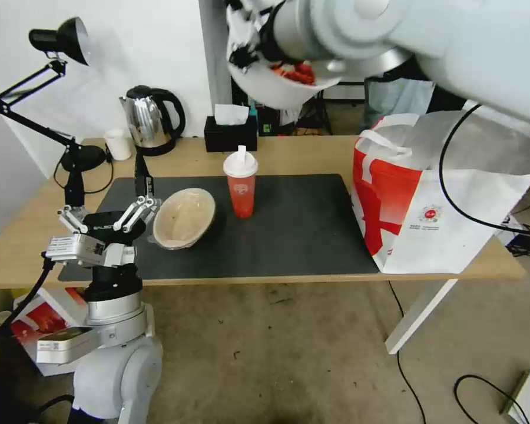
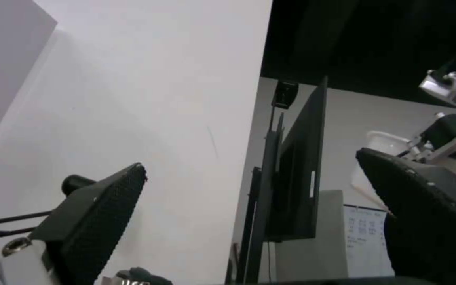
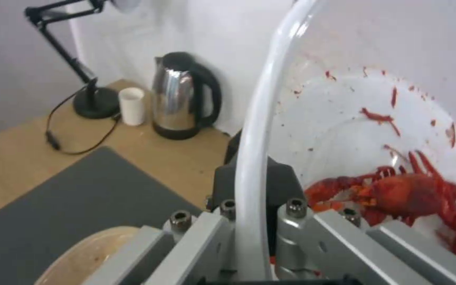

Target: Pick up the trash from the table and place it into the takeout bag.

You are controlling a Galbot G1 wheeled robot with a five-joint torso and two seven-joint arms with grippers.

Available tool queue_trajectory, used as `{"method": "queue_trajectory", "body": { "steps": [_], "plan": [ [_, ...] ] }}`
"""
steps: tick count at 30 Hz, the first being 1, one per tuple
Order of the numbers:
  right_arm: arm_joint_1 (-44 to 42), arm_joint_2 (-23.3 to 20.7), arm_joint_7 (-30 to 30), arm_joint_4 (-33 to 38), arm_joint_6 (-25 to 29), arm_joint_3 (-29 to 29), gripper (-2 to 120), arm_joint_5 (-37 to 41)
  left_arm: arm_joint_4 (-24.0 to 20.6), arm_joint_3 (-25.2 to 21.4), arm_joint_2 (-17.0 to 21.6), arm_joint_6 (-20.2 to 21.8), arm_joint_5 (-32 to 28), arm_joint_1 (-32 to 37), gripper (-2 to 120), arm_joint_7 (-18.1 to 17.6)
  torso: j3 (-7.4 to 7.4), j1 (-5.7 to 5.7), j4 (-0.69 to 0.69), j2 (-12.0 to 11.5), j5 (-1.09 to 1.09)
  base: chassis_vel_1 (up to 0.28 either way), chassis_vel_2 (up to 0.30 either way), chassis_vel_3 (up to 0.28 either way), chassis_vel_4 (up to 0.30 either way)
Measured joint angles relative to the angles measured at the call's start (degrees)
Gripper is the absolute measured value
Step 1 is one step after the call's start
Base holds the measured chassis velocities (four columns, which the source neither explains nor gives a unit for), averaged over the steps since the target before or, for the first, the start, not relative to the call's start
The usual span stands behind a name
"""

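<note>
My right gripper (image 1: pixel 243 52) is raised high over the table's back edge, shut on the rim of the white plastic bowl (image 1: pixel 277 88) with red crayfish (image 3: pixel 407 194) inside. In the right wrist view the fingers (image 3: pixel 291 221) pinch that rim, and the bowl (image 3: pixel 365 130) tilts. The tan pulp bowl (image 1: pixel 182 218) leans on the black mat (image 1: pixel 300 229), and the red cup (image 1: pixel 241 185) with a white lid stands beside it. My left gripper (image 1: pixel 103 215) is open just left of the pulp bowl, pads (image 2: pixel 101 221) wide apart. The takeout bag (image 1: pixel 430 200) stands open at the table's (image 1: pixel 312 156) right end.
A steel kettle (image 1: pixel 153 121), a white mug (image 1: pixel 119 144), a black desk lamp (image 1: pixel 70 156) and a black tissue box (image 1: pixel 231 132) line the back of the table. A black cable (image 1: pixel 453 194) hangs across the bag's front. Boxes (image 1: pixel 38 321) lie on the floor at left.
</note>
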Motion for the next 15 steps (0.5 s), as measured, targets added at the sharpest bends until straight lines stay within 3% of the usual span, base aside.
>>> {"method": "queue_trajectory", "body": {
  "steps": [15],
  "plan": [
    [-0.90, -10.57, 0.27, 3.51, -0.04, -1.84, 0, 0.14, 0.63, 0.82, 0.46, -0.03, -0.09, -0.34, 100, 0.04, 0.00, 0.00, 0.00, 0.00, 0.01, 0.000, 0.000, 0.000, 0.000]
  ]
}}
